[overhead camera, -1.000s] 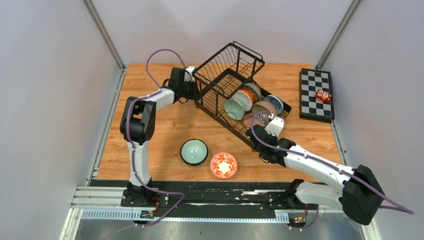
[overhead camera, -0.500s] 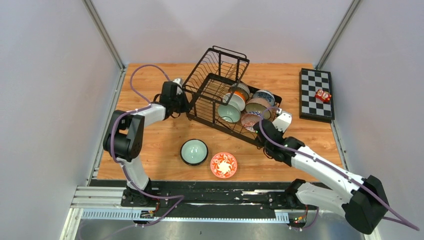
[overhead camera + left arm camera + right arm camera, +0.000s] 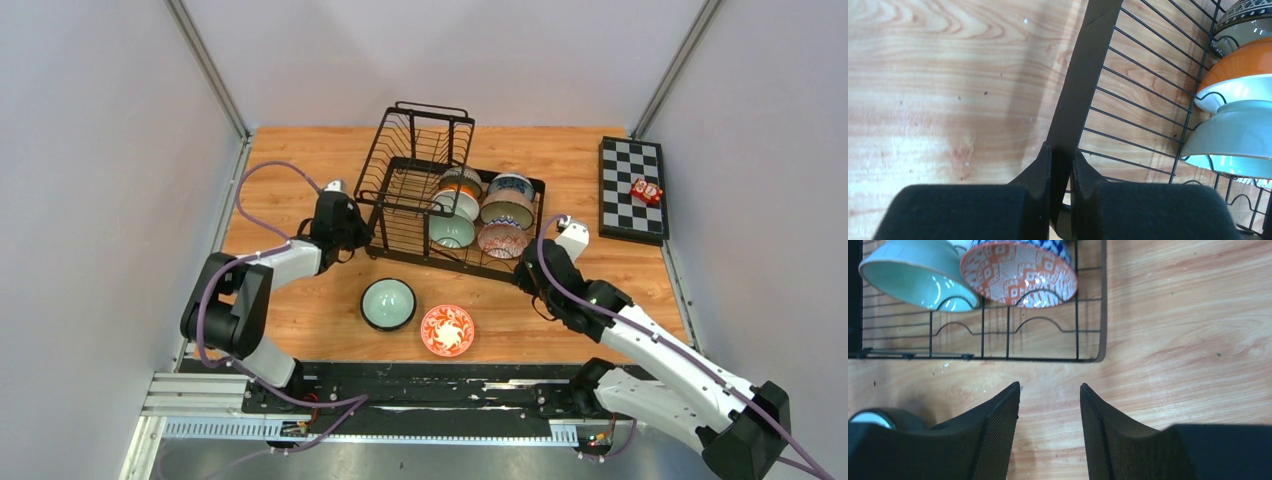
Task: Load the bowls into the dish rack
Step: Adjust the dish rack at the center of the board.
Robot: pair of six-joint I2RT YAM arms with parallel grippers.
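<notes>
Left gripper point(image 3: 1061, 149) clamps the black wire dish rack point(image 3: 1088, 55) by its stiff frame bar; right gripper point(image 3: 1049, 386) spread, empty.

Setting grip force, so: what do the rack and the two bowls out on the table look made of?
The dish rack: thin black wires and a flat matte strip, probably coated metal. The pale green bowl and orange-red floral bowl: shiny highlights on smooth surfaces, likely glazed ceramic.

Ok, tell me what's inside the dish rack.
Six bowls stand on edge in the dish rack, two rows of three, a pale green bowl and a red-patterned bowl nearest. Those cover much of the bowls behind.
</notes>
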